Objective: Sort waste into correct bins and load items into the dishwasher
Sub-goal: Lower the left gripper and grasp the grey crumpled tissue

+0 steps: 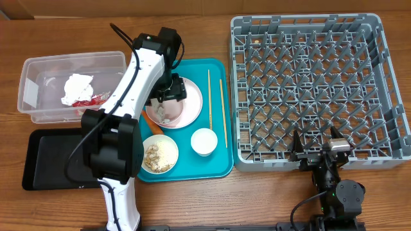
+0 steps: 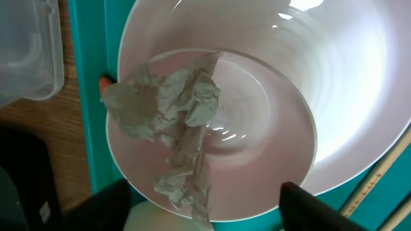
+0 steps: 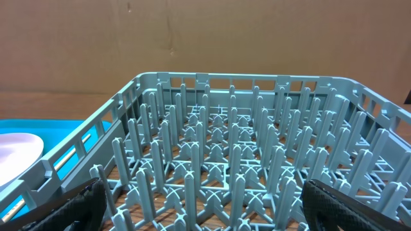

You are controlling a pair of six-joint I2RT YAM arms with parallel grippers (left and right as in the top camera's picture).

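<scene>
The left arm (image 1: 138, 77), white with black joints, reaches from the near edge of the table straight away from its base, its long link sloping upward to a black elbow. From there the wrist folds back and down, so the left gripper (image 1: 168, 101) points at the surface below. In the left wrist view its dark fingertips (image 2: 103, 202) stand well apart, jaws spread. The right arm (image 1: 337, 192) sits folded low and compact near its base. The right gripper (image 1: 316, 146) is level and aimed forward, its black fingers (image 3: 70, 208) wide apart.
</scene>
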